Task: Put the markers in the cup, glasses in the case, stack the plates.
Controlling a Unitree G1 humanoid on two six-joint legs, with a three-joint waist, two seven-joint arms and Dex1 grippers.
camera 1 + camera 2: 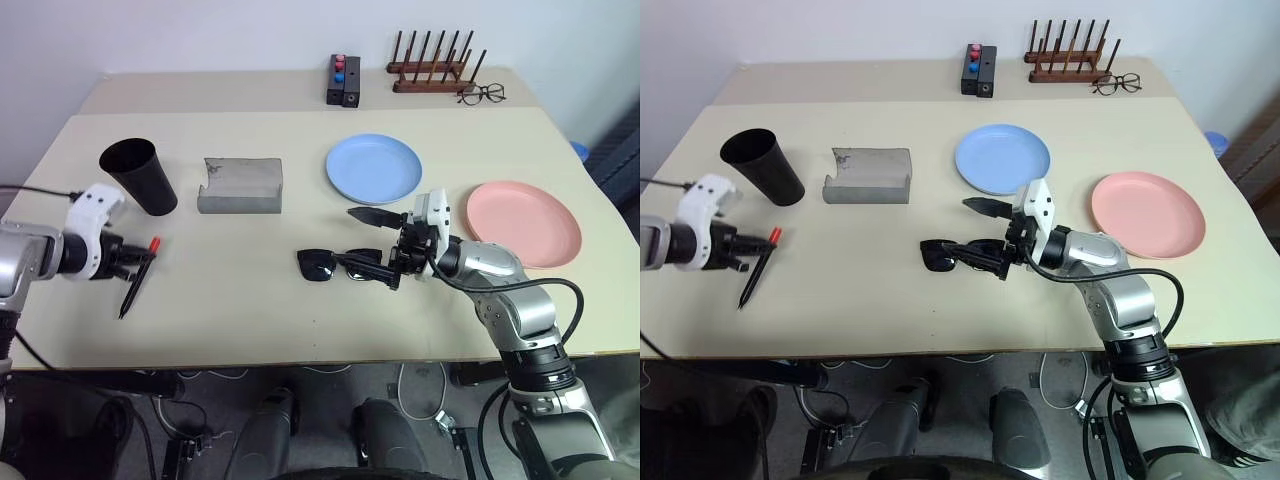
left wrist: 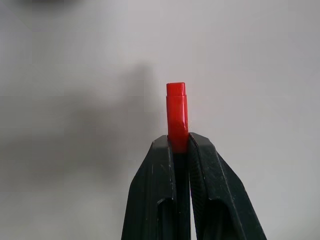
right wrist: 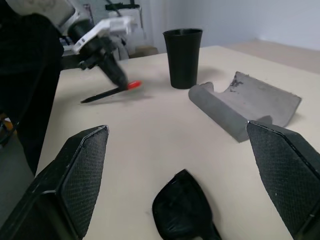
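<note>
Left hand [image 1: 128, 262]: clenched on the slim black marker with a red cap [image 1: 138, 276], gripping it just below the cap, so the cap pokes out past the fingertips and the black barrel slants down to the beige table [image 1: 250, 320]; the grip near one end probably lets the marker go into the cup tail first.
Right hand [image 1: 992, 238]: its two black fingers spread wide, one above and one beside the black-framed sunglasses with dark lenses [image 1: 335, 264], which lie on the table between them; it looks set for a grasp, not yet closed on them.
Tall black tapered plastic cup [image 1: 139, 175]: upright near the left hand, just behind the marker; nothing visible inside it.
Grey felt-like case [image 1: 240, 185]: beside the cup, flap open, nothing in it.
Light blue round plastic plate [image 1: 374, 167]: bare, behind the right hand.
Salmon pink round plastic plate [image 1: 523, 222]: bare, well apart from the blue one, not stacked.
</note>
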